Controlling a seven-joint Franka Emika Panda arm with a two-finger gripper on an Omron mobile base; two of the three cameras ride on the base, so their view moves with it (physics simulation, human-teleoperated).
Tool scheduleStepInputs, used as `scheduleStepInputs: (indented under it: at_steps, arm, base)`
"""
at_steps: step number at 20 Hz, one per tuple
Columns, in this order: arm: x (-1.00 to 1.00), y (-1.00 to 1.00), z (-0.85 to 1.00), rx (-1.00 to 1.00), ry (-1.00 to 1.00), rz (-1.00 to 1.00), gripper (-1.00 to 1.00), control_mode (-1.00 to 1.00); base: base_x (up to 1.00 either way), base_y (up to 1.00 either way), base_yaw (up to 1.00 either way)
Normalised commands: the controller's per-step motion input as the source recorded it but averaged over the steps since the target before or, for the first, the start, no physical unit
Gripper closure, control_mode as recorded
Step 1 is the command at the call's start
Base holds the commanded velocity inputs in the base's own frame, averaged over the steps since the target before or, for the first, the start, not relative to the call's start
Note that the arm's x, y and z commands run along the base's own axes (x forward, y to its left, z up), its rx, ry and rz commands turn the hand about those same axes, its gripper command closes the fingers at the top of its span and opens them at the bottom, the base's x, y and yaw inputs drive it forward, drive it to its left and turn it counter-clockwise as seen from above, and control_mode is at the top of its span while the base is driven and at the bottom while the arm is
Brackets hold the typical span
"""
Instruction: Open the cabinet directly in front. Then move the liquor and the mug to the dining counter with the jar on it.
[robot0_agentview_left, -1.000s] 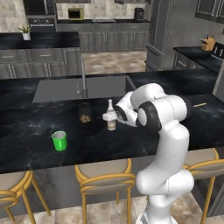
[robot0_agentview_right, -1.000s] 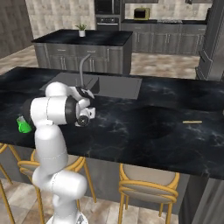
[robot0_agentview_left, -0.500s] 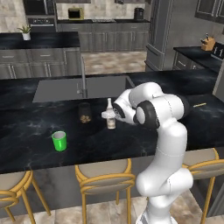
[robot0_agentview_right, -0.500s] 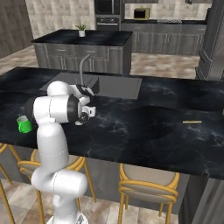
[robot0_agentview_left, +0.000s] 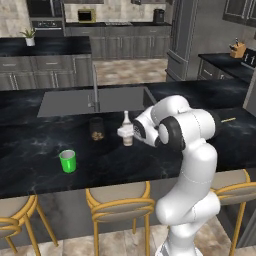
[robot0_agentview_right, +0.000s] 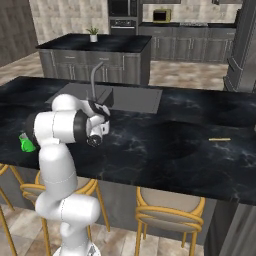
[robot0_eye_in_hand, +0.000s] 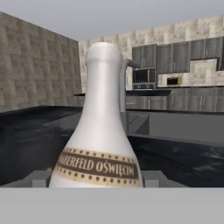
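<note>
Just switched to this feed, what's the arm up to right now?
The gripper is at the liquor bottle, which it holds upright just over the dining counter next to the jar, near the faucet. In the hand view the bottle sits between the two fingers with the jaws closed on it, so the bottle is being held. The mug is already on the same counter, nearer the stools.
</note>
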Motion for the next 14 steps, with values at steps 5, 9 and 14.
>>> scheduleStepInputs:
  at_steps: [5,9,14]
  arm:
    - [0.00,0.00,-0.11,0.01,-0.06,0.00,1.00,-1.00]
    - [0.00,0.00,-0.21,0.00,-0.04,0.00,1.00,-1.00]
    - [0.00,0.00,-0.08,0.00,-0.02,0.00,1.00,-1.00]
  base:
    - [0.00,0.00,0.00]
    - [0.00,0.00,0.00]
    - [0.00,0.00,0.00]
